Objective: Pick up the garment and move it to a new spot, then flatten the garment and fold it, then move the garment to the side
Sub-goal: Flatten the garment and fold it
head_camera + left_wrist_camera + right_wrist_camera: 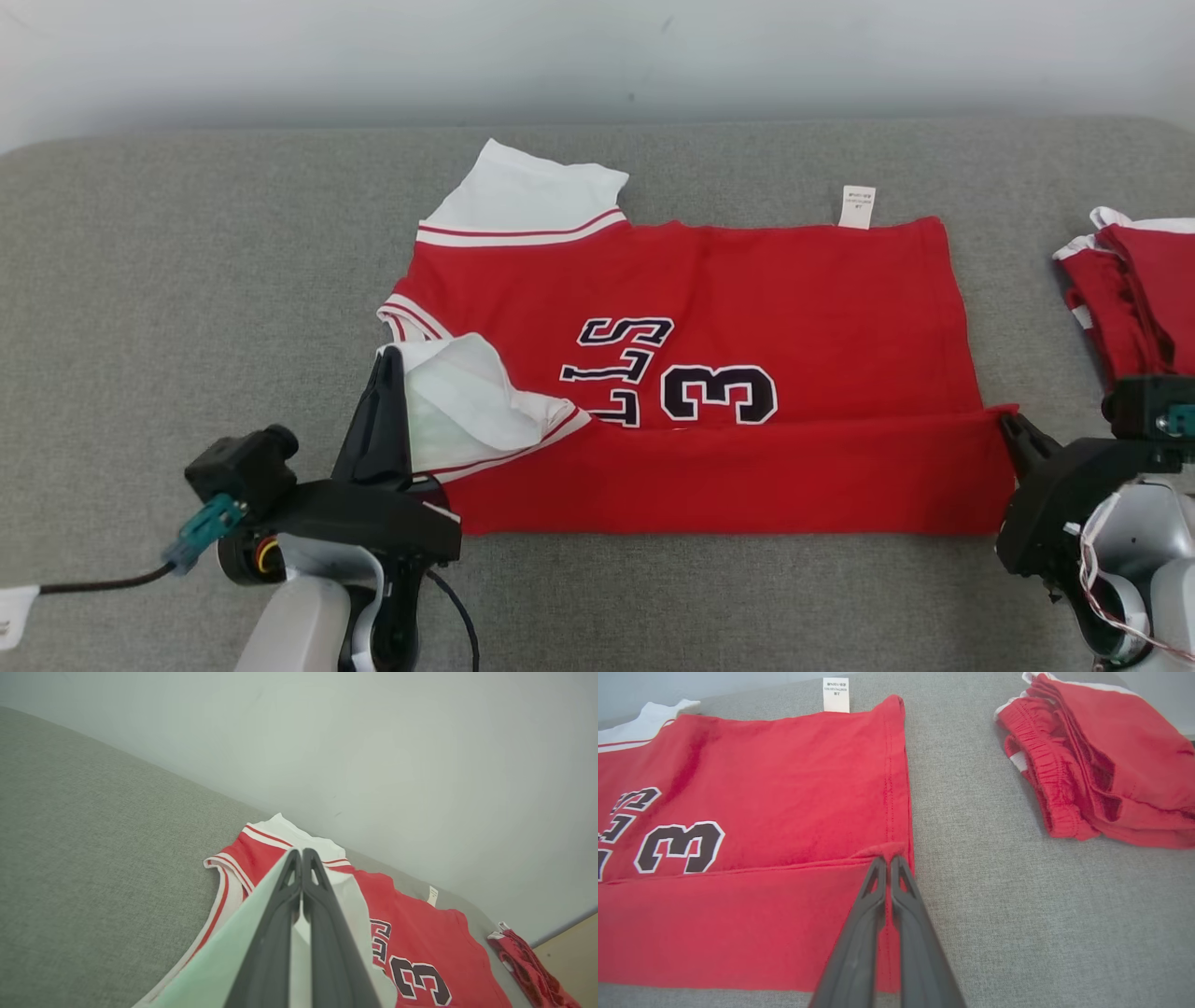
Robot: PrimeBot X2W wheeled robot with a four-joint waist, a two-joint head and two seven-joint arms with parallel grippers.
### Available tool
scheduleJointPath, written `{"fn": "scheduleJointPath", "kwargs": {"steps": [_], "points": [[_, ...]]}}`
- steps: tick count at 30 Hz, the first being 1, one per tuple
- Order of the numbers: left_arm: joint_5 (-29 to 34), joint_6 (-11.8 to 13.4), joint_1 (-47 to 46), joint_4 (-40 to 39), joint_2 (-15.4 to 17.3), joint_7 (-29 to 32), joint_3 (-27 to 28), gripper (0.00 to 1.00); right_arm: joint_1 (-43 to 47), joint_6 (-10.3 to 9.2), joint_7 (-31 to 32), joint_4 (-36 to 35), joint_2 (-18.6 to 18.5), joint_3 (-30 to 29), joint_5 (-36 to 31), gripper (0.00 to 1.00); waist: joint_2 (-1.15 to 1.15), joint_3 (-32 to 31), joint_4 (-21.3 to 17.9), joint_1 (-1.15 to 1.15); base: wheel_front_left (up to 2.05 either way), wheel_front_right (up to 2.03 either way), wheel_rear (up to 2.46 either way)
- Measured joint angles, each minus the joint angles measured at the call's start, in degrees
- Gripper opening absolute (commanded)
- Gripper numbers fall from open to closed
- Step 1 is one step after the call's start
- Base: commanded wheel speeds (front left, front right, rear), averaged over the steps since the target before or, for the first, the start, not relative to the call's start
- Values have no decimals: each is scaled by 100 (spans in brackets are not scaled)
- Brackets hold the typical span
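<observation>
Garment (747, 308), a red jersey numbered 3, lies spread on the grey bench (187, 280), with its near edge folded up over the front. The left tool (389, 364) is pinched closed on the white-lined shoulder corner. The right tool (888, 862) is clamped on the fold's hem corner. Red shorts (1139, 289) lie well apart, at the robot's right.

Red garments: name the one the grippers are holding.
The flat jersey numbered 3: the left gripper and right gripper are shut on its two ends. The bunched red shorts at the right lie apart, untouched.
</observation>
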Motion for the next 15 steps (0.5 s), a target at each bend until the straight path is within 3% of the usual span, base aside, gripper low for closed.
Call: {"fn": "scheduleJointPath", "kwargs": {"steps": [9,10,11,12,15], "points": [[369,8,-431,511,27,-221,-208,0,-298,0,-159,605,-112,144,-240,0,0,163,47,0,0,0,0],[392,0,-460,539,27,-256,-216,4,-332,0,-190,649,-114,143,-261,7,0,174,53,0,0,0,0],[433,-2,-482,571,34,-289,-236,78,-348,0,-201,677,-116,152,-270,48,0,182,58,0,0,0,0],[480,-20,-543,617,38,-346,-268,100,-350,0,-203,759,-107,115,-326,100,0,194,65,0,0,0,0],[603,-66,-565,710,45,-405,-354,100,-349,0,-205,846,-111,78,-411,100,0,179,71,0,0,0,0]]}}
